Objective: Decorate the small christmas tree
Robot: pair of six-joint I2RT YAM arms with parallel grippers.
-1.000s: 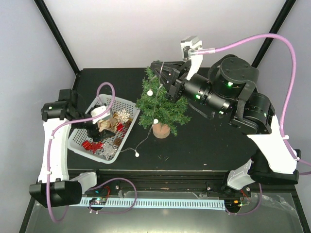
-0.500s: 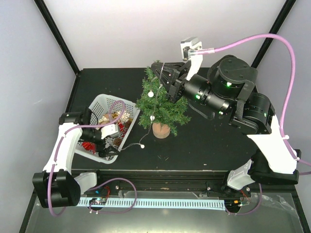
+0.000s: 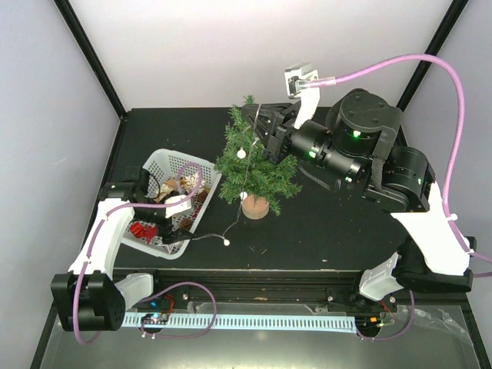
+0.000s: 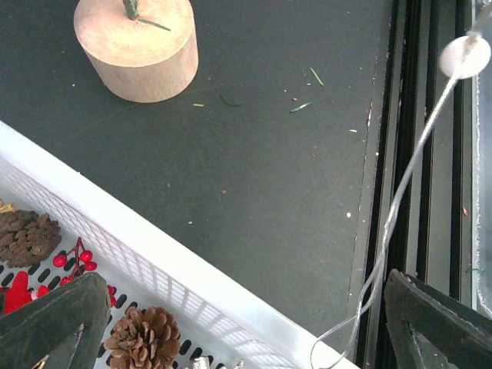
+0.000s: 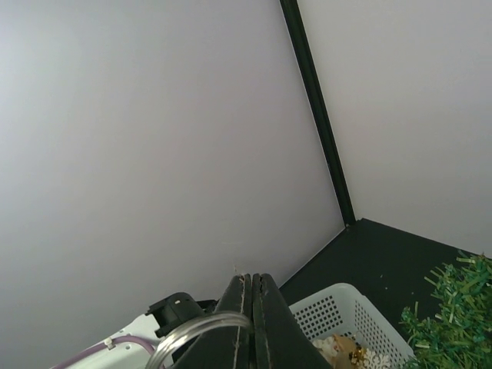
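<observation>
Overhead, my left gripper (image 3: 164, 225) hangs over the near corner of the white basket (image 3: 184, 157), its jaws spread wide and holding nothing. My right gripper (image 3: 257, 121) sits at the crown of the small christmas tree (image 3: 257, 173). The tree stands right beside those fingertips and off to the right of the left gripper. A light string (image 3: 227, 240) runs from the tree down onto the table.

On the left wrist camera the fingers (image 4: 54, 323) stand far apart. Between them I see the basket's rim, a pine cone (image 4: 144, 336) and the string's thin wire. The tree's wooden base (image 4: 138, 46) stands ahead of the fingers, outside the basket.

On the right wrist camera the fingers are pressed flat together. A clear strand loops across them, but I cannot tell whether it is pinched. Green needles show to their lower right.
</observation>
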